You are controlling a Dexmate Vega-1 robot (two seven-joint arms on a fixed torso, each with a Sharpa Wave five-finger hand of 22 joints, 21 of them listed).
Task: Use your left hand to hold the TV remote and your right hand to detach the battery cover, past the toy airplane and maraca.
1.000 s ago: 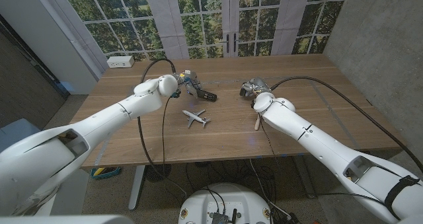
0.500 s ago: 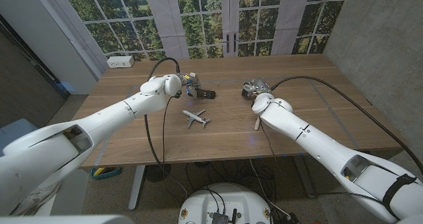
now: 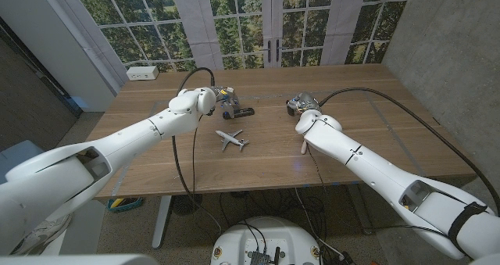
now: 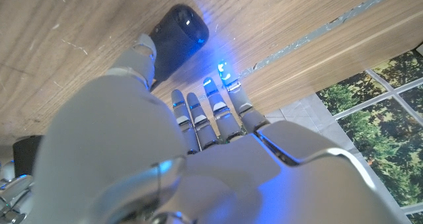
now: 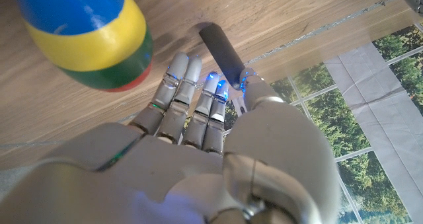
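Black TV remote [image 4: 180, 34] lies by my left hand [image 4: 198, 112], fingers [image 4: 228, 108] straight and together; my right hand [image 5: 198, 112], fingers likewise, holds a black cover [image 5: 223, 51] near the maraca [image 5: 86, 32].

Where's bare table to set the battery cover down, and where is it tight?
Free: the table left of the toy airplane, and the right side beyond the right hand. Tight: the middle, between the left hand at the remote, the airplane and the maraca.

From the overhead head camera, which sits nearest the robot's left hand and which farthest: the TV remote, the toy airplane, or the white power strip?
1. TV remote: right at the left hand, toward table center.
2. Toy airplane: in front of the hand, nearer the robot.
3. White power strip: far back-left corner by the window.
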